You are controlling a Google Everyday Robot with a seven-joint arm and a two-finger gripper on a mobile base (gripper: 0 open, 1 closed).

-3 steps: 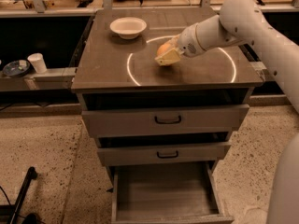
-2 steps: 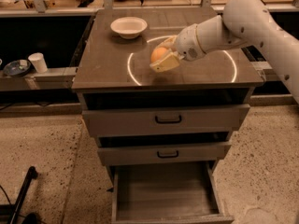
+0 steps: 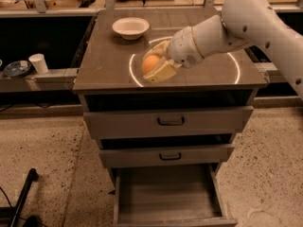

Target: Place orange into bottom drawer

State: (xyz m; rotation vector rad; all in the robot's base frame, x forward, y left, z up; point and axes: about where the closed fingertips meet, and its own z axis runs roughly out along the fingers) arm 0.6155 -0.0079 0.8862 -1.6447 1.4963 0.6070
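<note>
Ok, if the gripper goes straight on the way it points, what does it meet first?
Probably the grey-brown cabinet top near its front-left corner, though depth is unclear: the gripper, jaws shut on the small round orange, points toward the picture's left and slightly down. The white bowl sits off that line.

Grey-brown wooden cabinet [image 3: 106, 70], front view. The two-finger gripper [image 3: 157, 66] is over the middle of the cabinet top, clasping the small round orange fruit [image 3: 150, 63]. The white round bowl [image 3: 130, 27] stands on the top at 11 o'clock from the fruit. The narrow wood-floored bottom drawer [image 3: 165, 197] is open at 6 o'clock, beneath two wider drawers [image 3: 170, 123]. The white paper cup [image 3: 38, 63] is at 9 o'clock, on a ledge left of the cabinet.
</note>
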